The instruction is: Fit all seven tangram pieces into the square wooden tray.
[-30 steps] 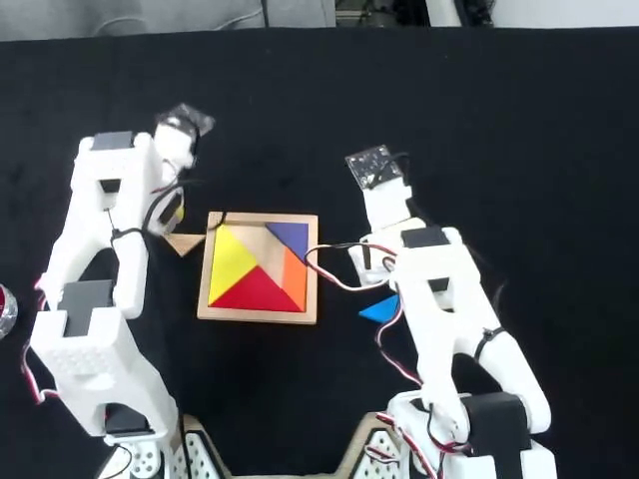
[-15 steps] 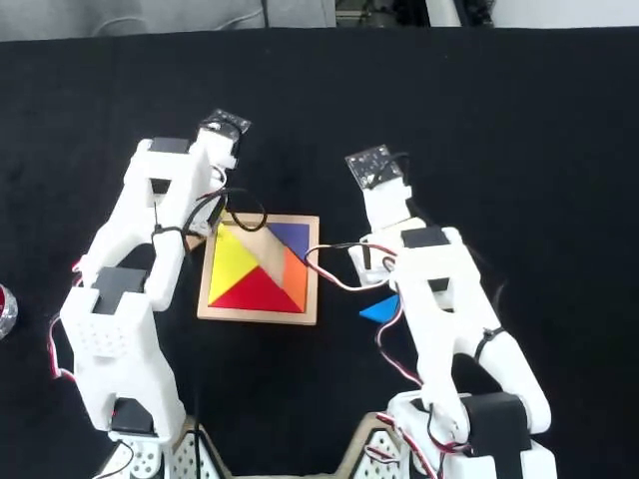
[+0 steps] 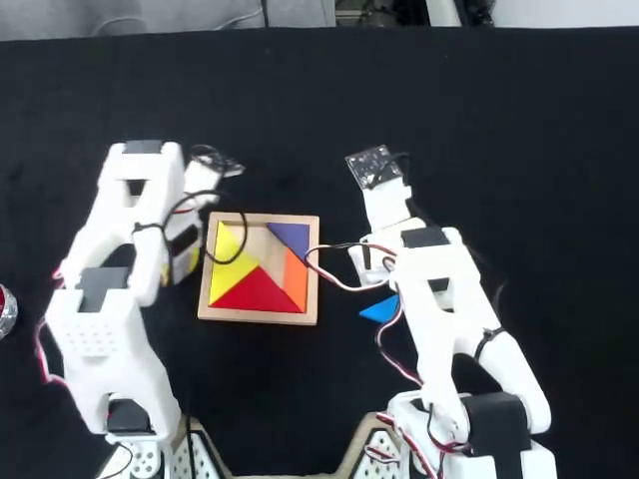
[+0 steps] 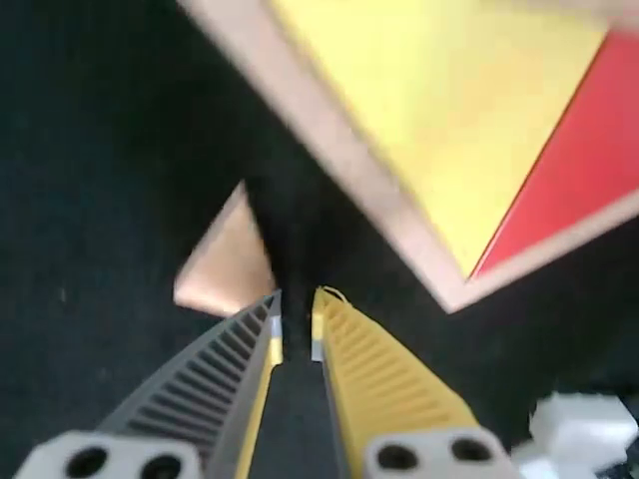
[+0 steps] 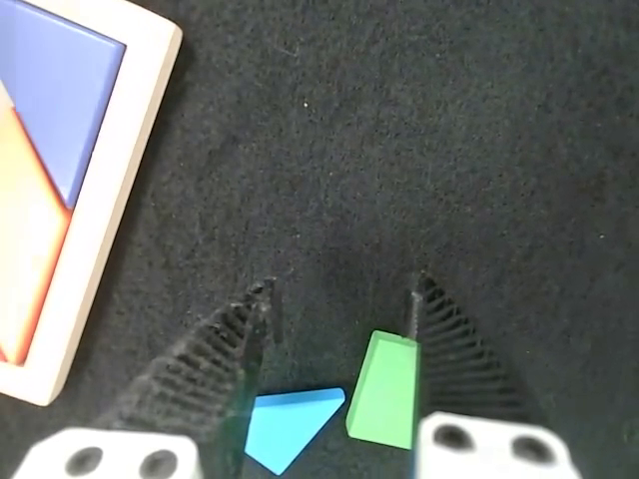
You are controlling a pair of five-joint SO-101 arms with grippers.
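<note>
Lying on black cloth point(image 3: 519, 120), wooden tray point(image 3: 258, 317), blue piece point(image 3: 379, 309)

Count recorded: one wooden tray point(image 3: 258, 317); seven tangram pieces: yellow point(image 3: 232, 261), red point(image 3: 258, 291), orange point(image 3: 294, 275), violet-blue point(image 3: 291, 238), tan point(image 4: 228, 267), light blue point(image 3: 379, 309), green point(image 5: 384, 389); one left gripper point(image 4: 297, 295), one right gripper point(image 5: 340, 285)

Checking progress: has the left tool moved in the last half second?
Yes. The left tool went from the far-left corner of the wooden tray to beside its left edge.
</note>
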